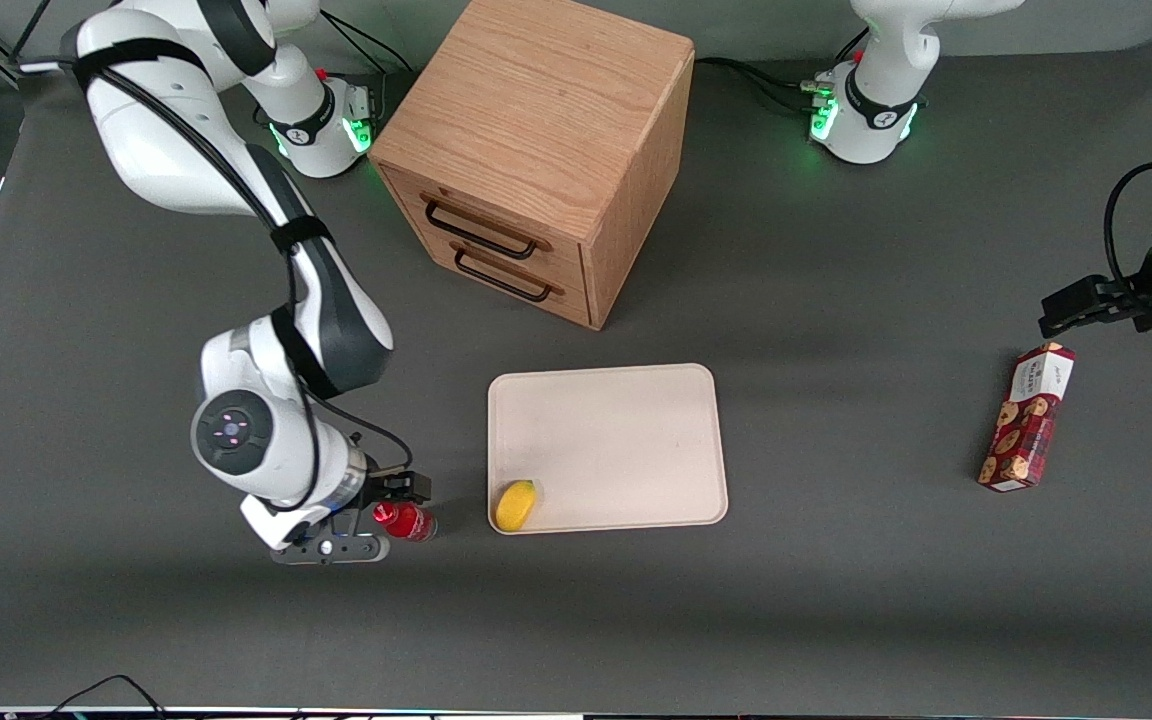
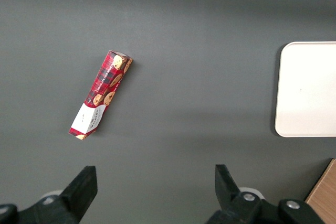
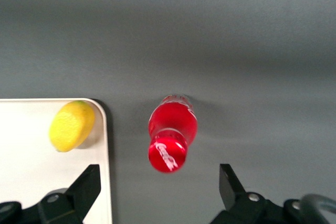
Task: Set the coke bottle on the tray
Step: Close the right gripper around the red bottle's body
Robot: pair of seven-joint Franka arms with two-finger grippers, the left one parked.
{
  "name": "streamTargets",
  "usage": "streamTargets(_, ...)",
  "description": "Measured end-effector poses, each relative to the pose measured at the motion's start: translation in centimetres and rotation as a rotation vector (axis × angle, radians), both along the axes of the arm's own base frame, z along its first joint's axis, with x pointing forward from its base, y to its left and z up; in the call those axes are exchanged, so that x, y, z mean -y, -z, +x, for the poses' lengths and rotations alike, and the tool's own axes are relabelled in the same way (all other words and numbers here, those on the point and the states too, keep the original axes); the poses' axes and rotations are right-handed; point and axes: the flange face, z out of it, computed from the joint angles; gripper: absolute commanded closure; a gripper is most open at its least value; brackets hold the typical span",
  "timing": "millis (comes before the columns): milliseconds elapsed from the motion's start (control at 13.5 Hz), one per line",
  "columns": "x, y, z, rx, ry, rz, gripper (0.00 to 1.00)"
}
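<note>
The coke bottle [image 1: 412, 522], small and red with a red cap, stands on the dark table beside the tray, toward the working arm's end. It also shows in the right wrist view [image 3: 172, 129], cap toward the camera. The beige tray [image 1: 616, 440] lies flat in front of the drawer cabinet, and its corner shows in the right wrist view [image 3: 31, 182]. My right gripper [image 1: 388, 518] hangs over the bottle, open and empty. Its two fingers [image 3: 79, 190] stand wide apart, one to each side of the cap, touching nothing.
A yellow lemon-like fruit [image 1: 515, 505] [image 3: 72, 125] lies on the tray's corner nearest the bottle. A wooden drawer cabinet [image 1: 536, 150] stands farther from the front camera than the tray. A red cookie box [image 1: 1028, 417] [image 2: 101, 94] lies toward the parked arm's end.
</note>
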Motion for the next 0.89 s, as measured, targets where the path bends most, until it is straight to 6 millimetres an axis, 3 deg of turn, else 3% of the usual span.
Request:
streamTargets(222,0.3,1.7,0.4,0.009,-0.007,-0.021,0.00)
streamTargets(444,0.6,1.7,0.6,0.016,-0.005,-0.023,0.01)
streamTargets(593,0.5,1.7,0.6,0.020,-0.005,-0.022,0.34)
streamTargets(741,0.5,1.7,0.6,0.021,-0.005,-0.021,0.55)
streamTargets(815,0.5,1.8,0.7,0.021,-0.004,-0.021,0.55)
streamTargets(889,0.5,1.9,0.7,0.025,-0.001,-0.019,0.62)
